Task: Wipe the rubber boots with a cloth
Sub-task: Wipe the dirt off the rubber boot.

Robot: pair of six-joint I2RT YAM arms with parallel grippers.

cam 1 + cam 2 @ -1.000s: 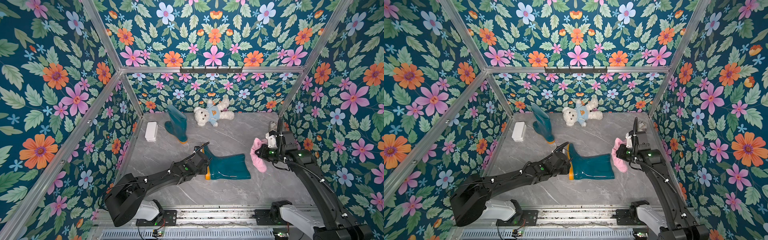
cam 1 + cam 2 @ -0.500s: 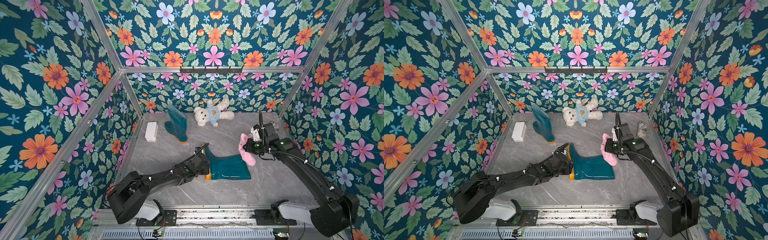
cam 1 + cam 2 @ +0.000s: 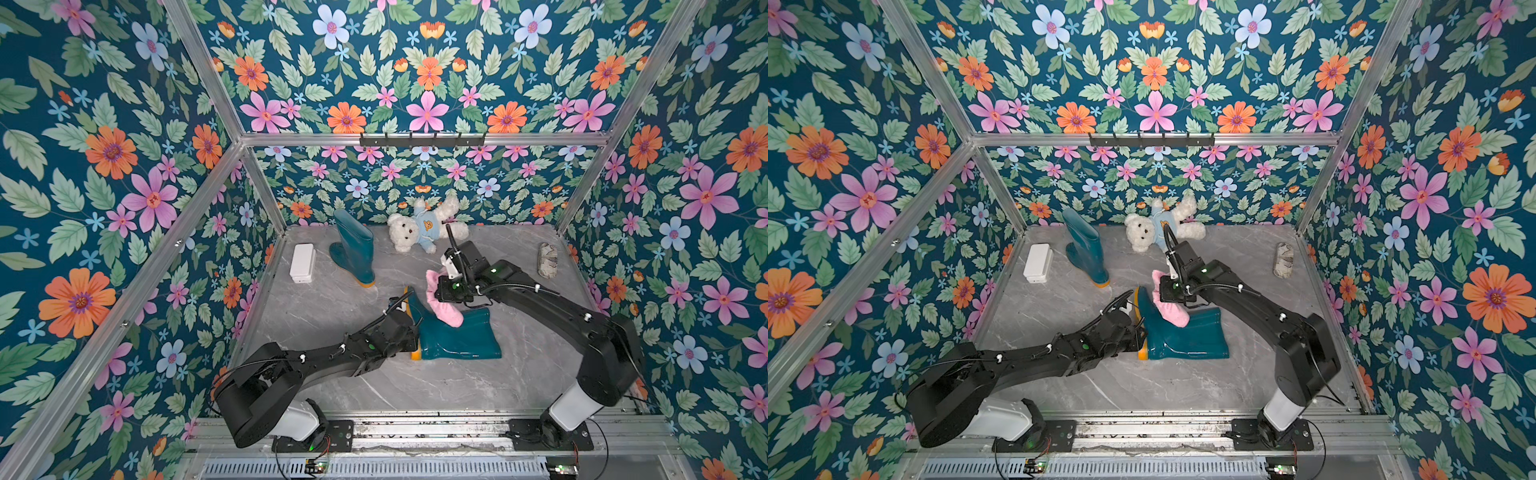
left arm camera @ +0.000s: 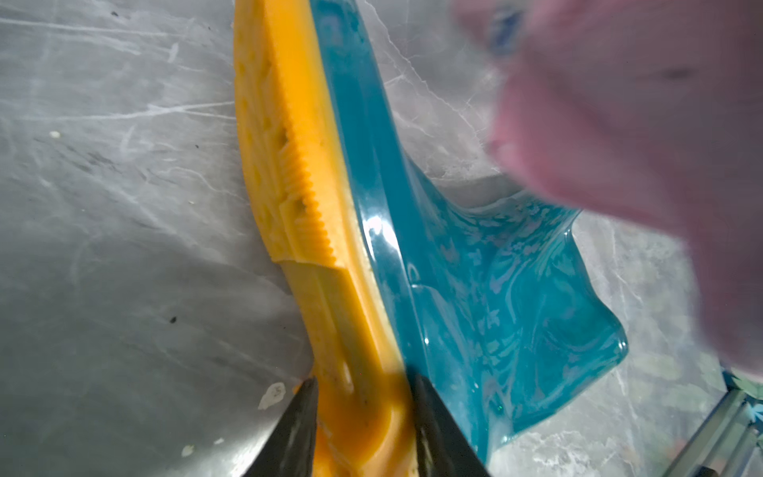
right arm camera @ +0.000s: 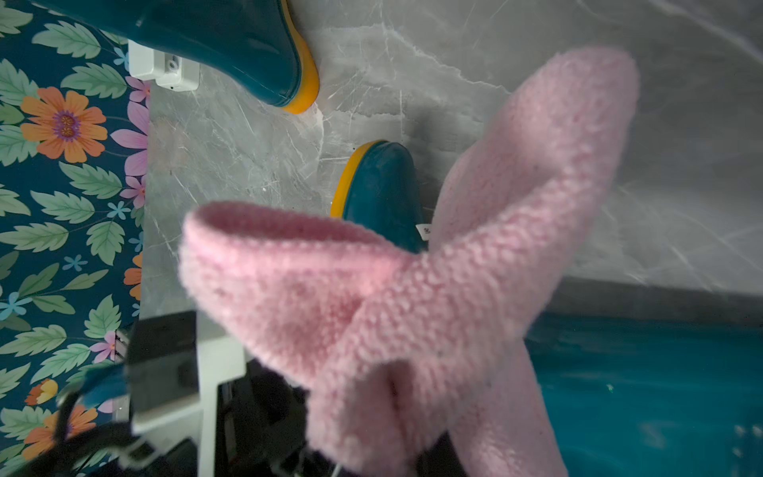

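Left gripper: my two black fingers sit one on each side of the heel end of the lying boot, both touching its yellow sole. Closing on it.
Right gripper: closed on the cloth; pink pile bunches out between my jaws.
Hidden, top views: left fingers and the boot heel are under my left wrist. Right fingertips are buried in the cloth.
Hidden, left wrist view: cloth is only a blurred pink mass, cut off at the frame edge. Toe end of the sole runs out of frame.
Hidden, right wrist view: standing boot shows its heel and part of its shaft, the rest cut off. Box is half behind it.
Unclear: cloth hangs over the lying boot's ankle; whether it presses on the rubber I cannot tell.
Lying boot, place: on its side on the floor, mid-floor, between my two arms.
Lying boot, axis: shaft runs across the floor, mouth toward my right side. Sole faces my left arm. Toe points to the back wall, heel to the front.
Standing boot, place: upright near the back wall, between box and teddy, well apart from both grippers.
Standing boot, axis: shaft up, toe toward the back left.
Rag: back right, by the wall.
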